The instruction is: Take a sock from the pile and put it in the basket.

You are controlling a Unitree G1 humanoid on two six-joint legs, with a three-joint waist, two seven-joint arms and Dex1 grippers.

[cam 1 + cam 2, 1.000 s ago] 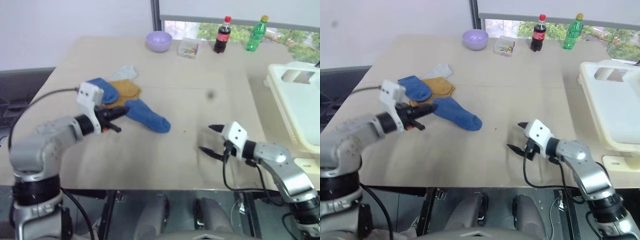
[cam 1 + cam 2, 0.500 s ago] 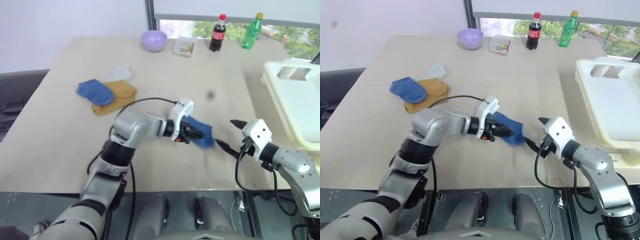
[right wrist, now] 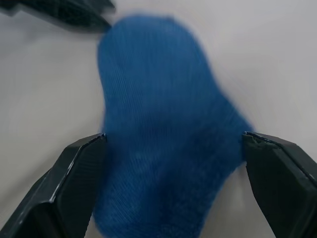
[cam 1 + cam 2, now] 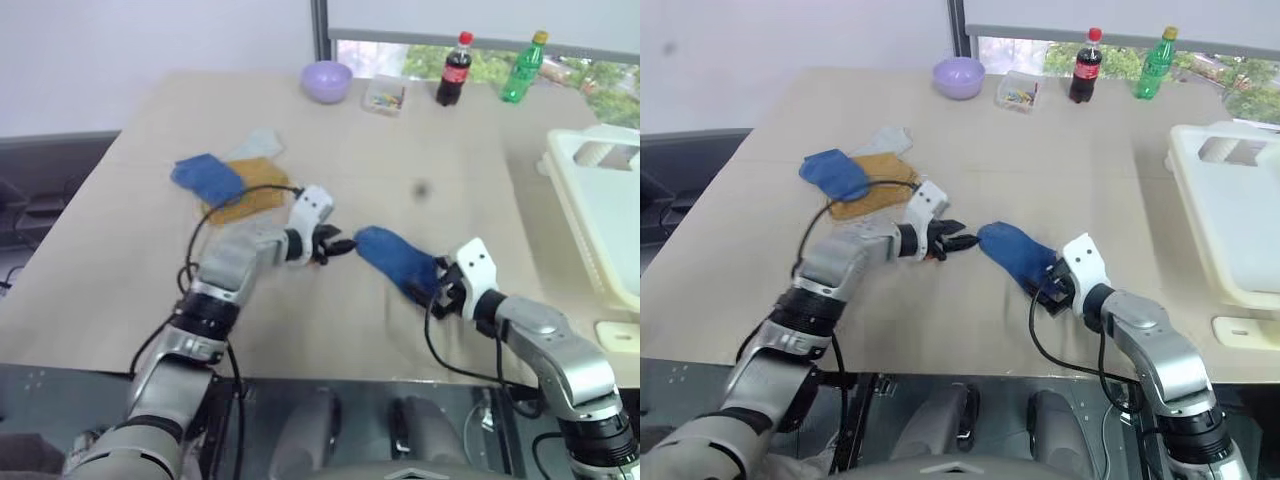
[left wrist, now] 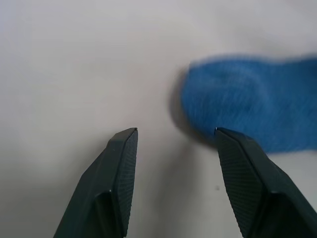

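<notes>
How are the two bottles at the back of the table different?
The cola bottle is dark with a red cap and label; the green bottle is see-through green with a yellow cap. The cola bottle stands nearer the small clear box; the green bottle stands further toward the robot's right. Both stand upright by the window.

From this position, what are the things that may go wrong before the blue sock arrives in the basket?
1. The open right pincer straddles the widest part of the blue sock, which lies flat on the table; closing may pinch only loose fabric, which could slip out.
2. The open left pincer sits close to the sock's other end, so the arms may bump when lifting.
3. The basket is far to the right; a loosely held, dangling sock may catch its rim.
</notes>
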